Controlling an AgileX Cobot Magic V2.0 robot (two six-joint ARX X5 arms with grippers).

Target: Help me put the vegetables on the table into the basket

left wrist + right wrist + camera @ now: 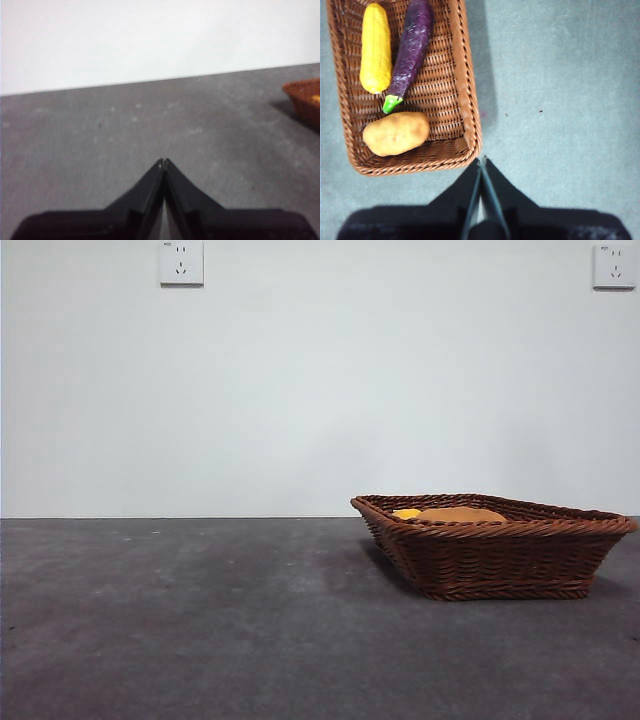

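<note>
The brown wicker basket [500, 558] stands on the grey table [200, 620] at the right. In the right wrist view the basket [465, 90] holds all three vegetables: the yellow corn cob [375, 47], the purple eggplant [411, 47] and the tan potato [396, 133]. From the front only the potato's top [462, 513] and a bit of corn [407, 512] show above the rim. My right gripper [482, 161] hangs shut above the table just outside the basket's corner. My left gripper [163, 162] is shut and empty over bare table, well away from the basket's edge [306, 100].
A white wall with two sockets [181, 262] rises behind the table. Neither arm shows in the front view.
</note>
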